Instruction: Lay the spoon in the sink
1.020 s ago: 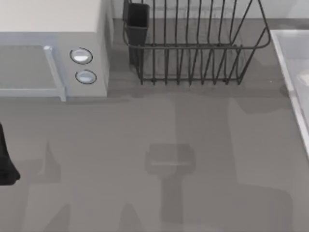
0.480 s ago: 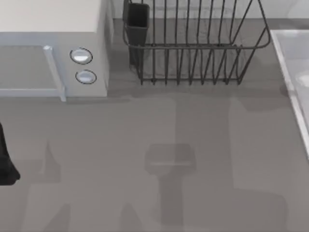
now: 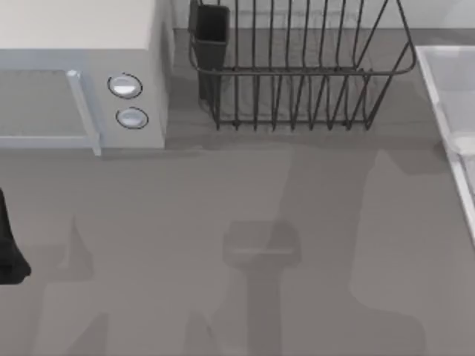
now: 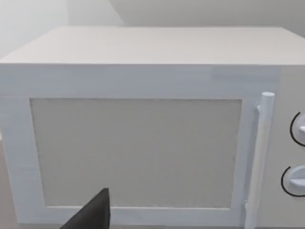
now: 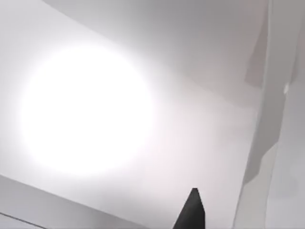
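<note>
The sink [image 3: 439, 89], a pale basin with a raised straight rim, lies along the table's right edge in the top view. A dark part of my right gripper [image 5: 193, 212] hangs over the sink's smooth inside [image 5: 200, 86], where a bright glare spreads. The spoon is out of view. My left arm [image 3: 10, 248] is parked at the table's left edge. A dark part of my left gripper [image 4: 93, 215] faces the microwave's door [image 4: 136, 152].
The white microwave [image 3: 82, 81] with two round knobs stands at the back left. A dark wire dish rack [image 3: 297, 74] with a black cup [image 3: 211, 33] stands at the back centre. Arm shadows fall across the grey table [image 3: 185, 208].
The arm shadow on the table's right side has changed shape and shifted. A pale patch inside the sink's rim has moved toward the front. The left arm has not moved.
</note>
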